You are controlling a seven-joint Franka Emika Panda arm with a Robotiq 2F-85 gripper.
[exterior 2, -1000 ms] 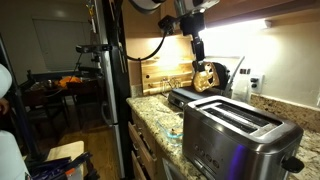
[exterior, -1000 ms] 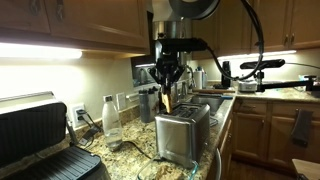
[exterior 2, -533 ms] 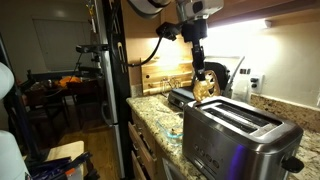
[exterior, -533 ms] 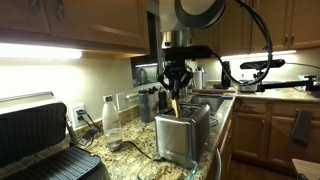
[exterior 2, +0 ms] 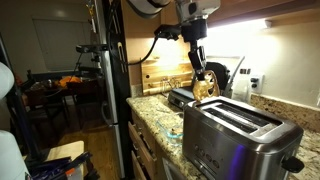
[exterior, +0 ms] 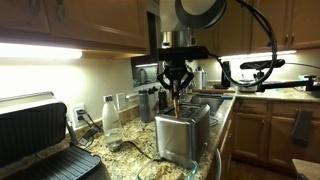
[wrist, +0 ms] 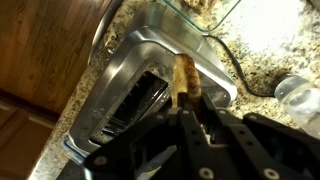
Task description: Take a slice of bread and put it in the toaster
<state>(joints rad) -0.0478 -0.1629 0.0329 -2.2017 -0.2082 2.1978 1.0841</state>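
The shiny steel toaster [exterior: 182, 136] stands on the granite counter; it also shows in the near exterior view [exterior 2: 240, 138] and in the wrist view [wrist: 130, 85] with its slots open. My gripper [exterior: 176, 88] hangs just above the toaster top and is shut on the slice of bread [exterior: 177, 104], a thin tan piece held on edge. In an exterior view the slice of bread [exterior 2: 205, 88] sits just behind the toaster's far end. In the wrist view the slice of bread [wrist: 184, 77] pokes out from the gripper [wrist: 187, 108], over the toaster's top beside a slot.
A black-and-grey press grill [exterior: 40, 140] stands open at the counter's near end. A clear plastic bottle [exterior: 112, 120] stands beside the toaster by the wall. A glass container [wrist: 205, 12] lies past the toaster. A wooden board [exterior 2: 165, 75] leans on the wall.
My gripper has moved slightly sideways with the slice of bread over the toaster, and has come down a little.
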